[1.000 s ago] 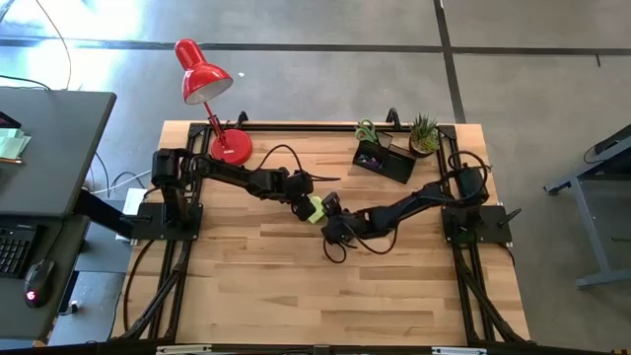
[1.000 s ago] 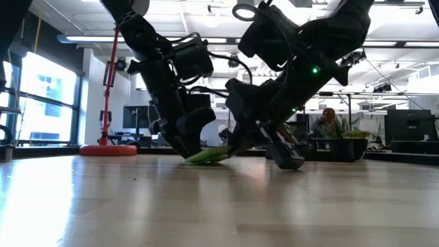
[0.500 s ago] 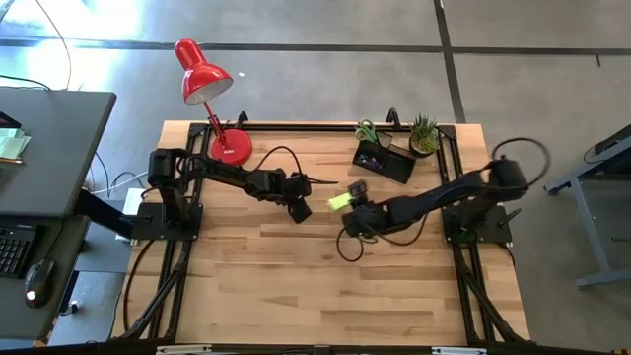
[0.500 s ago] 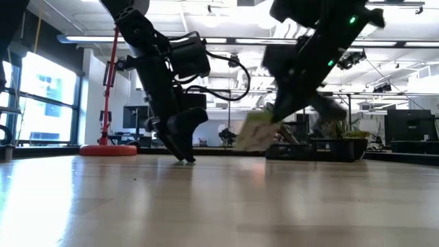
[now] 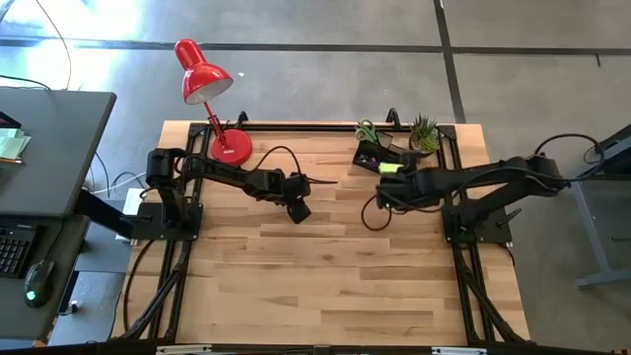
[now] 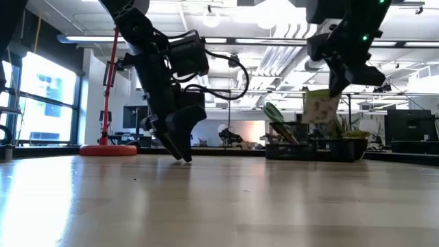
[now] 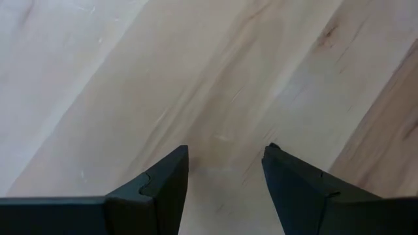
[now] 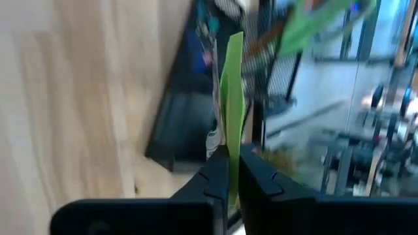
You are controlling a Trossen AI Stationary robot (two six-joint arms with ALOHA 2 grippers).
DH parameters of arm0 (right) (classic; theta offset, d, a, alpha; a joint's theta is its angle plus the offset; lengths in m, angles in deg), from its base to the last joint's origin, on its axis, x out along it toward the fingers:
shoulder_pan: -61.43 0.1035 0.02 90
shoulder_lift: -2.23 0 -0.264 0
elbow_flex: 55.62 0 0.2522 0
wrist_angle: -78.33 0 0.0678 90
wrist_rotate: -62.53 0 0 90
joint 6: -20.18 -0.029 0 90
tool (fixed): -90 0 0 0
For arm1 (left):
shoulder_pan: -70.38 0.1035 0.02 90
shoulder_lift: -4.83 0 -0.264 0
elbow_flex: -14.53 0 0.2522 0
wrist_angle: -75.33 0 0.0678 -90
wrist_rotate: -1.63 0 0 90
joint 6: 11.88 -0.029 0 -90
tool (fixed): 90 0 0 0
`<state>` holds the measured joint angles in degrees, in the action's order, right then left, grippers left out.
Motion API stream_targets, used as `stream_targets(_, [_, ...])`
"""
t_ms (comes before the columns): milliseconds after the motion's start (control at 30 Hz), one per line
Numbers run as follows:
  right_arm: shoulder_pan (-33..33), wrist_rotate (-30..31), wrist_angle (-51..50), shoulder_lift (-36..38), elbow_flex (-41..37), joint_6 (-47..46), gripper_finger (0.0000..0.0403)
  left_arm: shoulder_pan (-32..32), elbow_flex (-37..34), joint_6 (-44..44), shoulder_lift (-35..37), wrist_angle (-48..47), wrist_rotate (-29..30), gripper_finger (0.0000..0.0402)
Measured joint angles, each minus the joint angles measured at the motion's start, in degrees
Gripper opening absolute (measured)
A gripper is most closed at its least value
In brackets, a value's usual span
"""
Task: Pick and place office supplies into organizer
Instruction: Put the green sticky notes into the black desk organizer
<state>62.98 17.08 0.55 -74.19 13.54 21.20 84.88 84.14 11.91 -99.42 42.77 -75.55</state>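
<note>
Gripping the yellow-green sticky-note block [image 8: 232, 98] edge-on between its closed fingers, the right gripper [image 5: 388, 169] hung just over the near edge of the black mesh organizer [image 5: 385, 160] at the far right of the wooden table [image 5: 296, 286]. In the low view the block [image 6: 320, 108] was raised off the table, above the organizer [image 6: 322, 149], pinched from above by the right gripper [image 6: 337, 88]. In the right wrist view the block stood as a thin upright green strip rising from between the two dark fingers [image 8: 212, 176], with the dark wall of the organizer [image 8: 186, 127] right behind it.

Green-handled scissors [image 5: 366, 130] already stood in the far left end of the organizer, handles up, and they leaned left in the low view [image 6: 274, 114]. A small potted plant [image 5: 424, 133] sat just to the right of the organizer at the table's far edge. A red desk lamp [image 5: 204, 84] stood at the far left corner.

The left gripper [image 5: 299, 211] waited near the middle of the table, well apart from the organizer, pointing down close to the wood. Its fingers [image 7: 163, 189] stood wide apart with only bare tabletop between them, holding nothing. In the low view its tips [image 6: 180, 152] reached nearly to the table surface.
</note>
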Motion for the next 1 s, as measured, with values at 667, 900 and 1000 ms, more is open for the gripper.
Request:
stream_targets(667, [-20.6,-7.9,3.6,-7.6,0.0,3.0,0.0026,-2.3,0.2,0.0,1.2,0.7,-2.9,0.0184])
stream_targets(900, [-22.8,-14.7,5.6,-10.7,0.0,3.5,0.0024,-2.3,0.2,0.0,1.3,1.1,-3.0,0.0184])
stream_targets(1000, [-23.5,-18.6,6.1,-12.1,0.0,3.5,0.0032,-2.3,0.2,0.1,1.3,1.0,-3.0,0.0184])
